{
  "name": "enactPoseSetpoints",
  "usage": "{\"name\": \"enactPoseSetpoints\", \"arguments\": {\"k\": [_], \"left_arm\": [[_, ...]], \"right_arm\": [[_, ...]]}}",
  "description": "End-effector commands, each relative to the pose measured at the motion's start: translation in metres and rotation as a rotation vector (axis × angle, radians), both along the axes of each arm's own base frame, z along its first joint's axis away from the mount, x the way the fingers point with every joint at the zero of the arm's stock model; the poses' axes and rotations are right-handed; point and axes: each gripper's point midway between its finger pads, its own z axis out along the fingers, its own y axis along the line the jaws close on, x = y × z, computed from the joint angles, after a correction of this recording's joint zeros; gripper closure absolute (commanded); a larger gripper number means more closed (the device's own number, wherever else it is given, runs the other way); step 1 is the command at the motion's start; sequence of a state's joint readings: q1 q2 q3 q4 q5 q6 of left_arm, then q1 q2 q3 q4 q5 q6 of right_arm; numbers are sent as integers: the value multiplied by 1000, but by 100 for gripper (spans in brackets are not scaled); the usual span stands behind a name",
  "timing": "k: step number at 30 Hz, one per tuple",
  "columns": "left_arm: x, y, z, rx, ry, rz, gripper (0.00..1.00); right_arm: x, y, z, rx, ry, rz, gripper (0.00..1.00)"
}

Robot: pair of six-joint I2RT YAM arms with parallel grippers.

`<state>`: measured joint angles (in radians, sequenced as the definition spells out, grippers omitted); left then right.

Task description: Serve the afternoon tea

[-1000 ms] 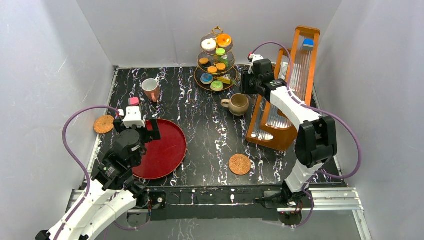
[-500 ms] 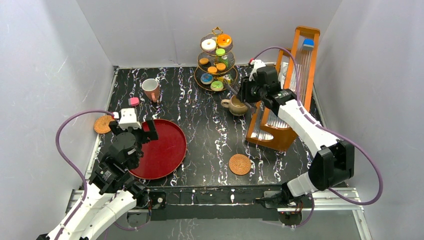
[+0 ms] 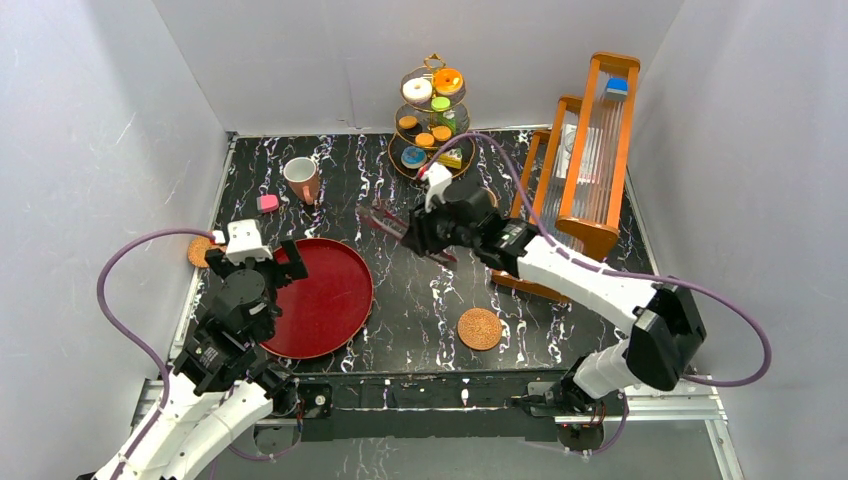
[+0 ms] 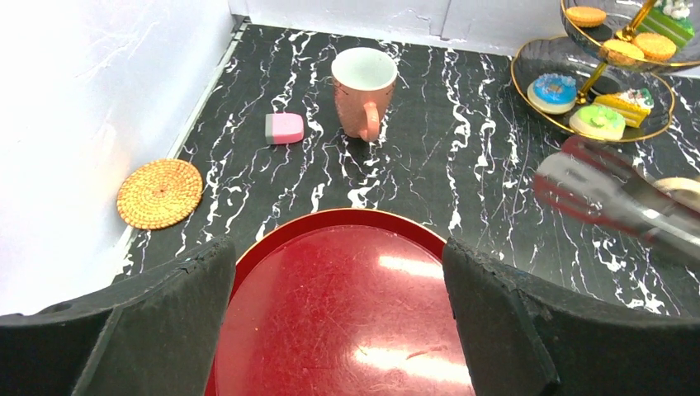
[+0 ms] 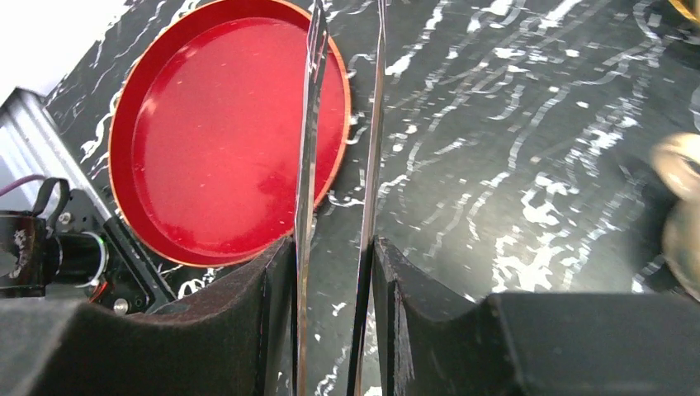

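My right gripper [image 3: 418,236] [image 5: 330,256] is shut on the silver tongs [image 3: 378,219] [image 5: 307,124], held over the table just right of the red tray; I see nothing between the tong blades. My left gripper [image 3: 281,262] [image 4: 338,272] is open and empty above the red tray [image 3: 335,305] [image 4: 347,322]. The mug with a white inside [image 3: 300,180] [image 4: 364,89] stands at the back left, with a pink and white block beside it. The gold stand [image 3: 432,110] holds several pastries. The beige mug is a blur at the right edge of the right wrist view [image 5: 681,206]. The coasters [image 3: 479,328] [image 4: 159,193] lie flat.
A tall wooden rack [image 3: 590,130] stands along the right side, behind my right arm. The left coaster [image 3: 200,248] is next to the left wall, partly behind my left wrist. The blurred tongs [image 4: 611,198] show in the left wrist view.
My right arm has swung from beside the stand to the left and nearer, carrying the tongs toward the red tray. My left gripper has drifted slightly left.
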<state>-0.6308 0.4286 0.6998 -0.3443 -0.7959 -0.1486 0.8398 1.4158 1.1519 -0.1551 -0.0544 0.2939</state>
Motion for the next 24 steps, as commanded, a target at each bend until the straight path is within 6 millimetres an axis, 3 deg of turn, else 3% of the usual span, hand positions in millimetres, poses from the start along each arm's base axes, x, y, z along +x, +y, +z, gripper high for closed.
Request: {"name": "enactPoseSetpoints", "arguments": {"k": [1, 7, 13, 24], "left_arm": [[-5, 15, 9, -25, -45, 76, 8], [-7, 19, 12, -30, -56, 97, 7], [-9, 22, 15, -45, -73, 111, 8], [-19, 33, 24, -95, -135, 140, 8]], "right_arm": [[-1, 47, 17, 91, -91, 53, 54], [-30, 111, -9, 57, -134, 194, 54], [-49, 158, -36, 61, -153, 274, 55], [-85, 212, -94, 46, -252, 378, 53]]}}
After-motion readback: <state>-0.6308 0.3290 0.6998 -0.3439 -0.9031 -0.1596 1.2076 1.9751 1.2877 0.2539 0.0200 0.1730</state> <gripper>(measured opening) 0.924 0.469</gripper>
